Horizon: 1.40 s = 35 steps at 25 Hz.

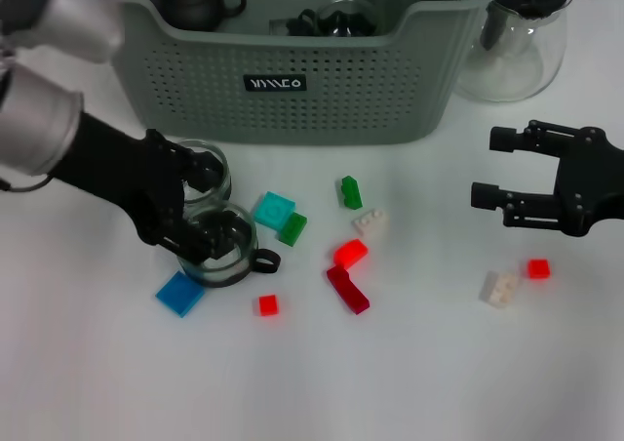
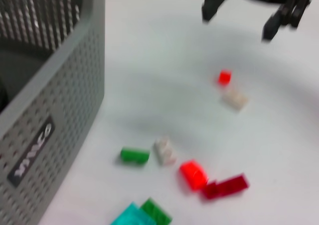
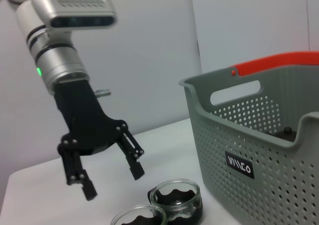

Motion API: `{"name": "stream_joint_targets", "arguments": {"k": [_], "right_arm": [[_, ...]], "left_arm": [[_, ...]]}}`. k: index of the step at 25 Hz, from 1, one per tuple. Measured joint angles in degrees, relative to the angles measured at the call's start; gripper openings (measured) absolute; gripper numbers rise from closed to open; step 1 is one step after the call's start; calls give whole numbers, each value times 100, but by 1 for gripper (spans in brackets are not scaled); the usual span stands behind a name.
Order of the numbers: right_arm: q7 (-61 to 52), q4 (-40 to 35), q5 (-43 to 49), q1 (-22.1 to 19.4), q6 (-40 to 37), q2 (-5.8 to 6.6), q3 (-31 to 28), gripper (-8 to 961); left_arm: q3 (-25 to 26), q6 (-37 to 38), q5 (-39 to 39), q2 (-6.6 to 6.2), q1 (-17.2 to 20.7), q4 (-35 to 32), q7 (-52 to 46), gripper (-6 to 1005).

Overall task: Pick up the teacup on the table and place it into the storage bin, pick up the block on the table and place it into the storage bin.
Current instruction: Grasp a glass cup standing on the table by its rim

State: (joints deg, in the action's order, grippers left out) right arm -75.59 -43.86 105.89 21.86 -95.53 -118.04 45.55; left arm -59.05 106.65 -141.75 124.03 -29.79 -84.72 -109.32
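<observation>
Two glass teacups stand left of centre, one [image 1: 207, 171] nearer the bin and one with a dark handle [image 1: 222, 248] in front of it; both also show in the right wrist view [image 3: 177, 200]. My left gripper [image 1: 195, 207] hangs open just above and beside them [image 3: 113, 181], holding nothing. Several blocks lie scattered: teal [image 1: 274, 210], green [image 1: 350, 192], red [image 1: 350, 254], blue [image 1: 180, 293], white [image 1: 500, 288]. The grey-green storage bin [image 1: 322, 90] stands at the back. My right gripper [image 1: 492, 168] hovers open at the right, empty.
Inside the bin sit a dark teapot [image 1: 200, 0] and dark glassware [image 1: 341, 17]. A clear glass pitcher [image 1: 517, 41] stands right of the bin. More blocks lie near the middle [image 2: 193, 174]. Bare table lies along the front edge.
</observation>
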Motion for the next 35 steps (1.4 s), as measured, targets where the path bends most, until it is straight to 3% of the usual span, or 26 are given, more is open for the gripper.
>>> {"name": "stream_joint_targets", "arguments": {"k": [3, 9, 17, 25, 29, 35], "right_arm": [[-102, 2, 10, 3, 6, 0, 1, 834], [-152, 7, 29, 2, 17, 8, -27, 834], [-155, 10, 110, 19, 60, 9, -29, 832], [-118, 18, 116, 3, 64, 9, -29, 834], [-113, 64, 116, 16, 64, 18, -29, 833], [-111, 80, 116, 24, 58, 27, -28, 832]], "left_arm": [[-403, -39, -452, 0, -166, -24, -335, 820], [-1164, -93, -664, 43, -129, 84, -585, 783], [-1662, -971, -643, 60, -147, 943, -595, 748], [-2143, -1332, -690, 76, -67, 999, -620, 740], [-2252, -1407, -772, 78, -46, 1014, -643, 518], [-2262, -1426, -825, 71, -46, 993, -705, 390]]}}
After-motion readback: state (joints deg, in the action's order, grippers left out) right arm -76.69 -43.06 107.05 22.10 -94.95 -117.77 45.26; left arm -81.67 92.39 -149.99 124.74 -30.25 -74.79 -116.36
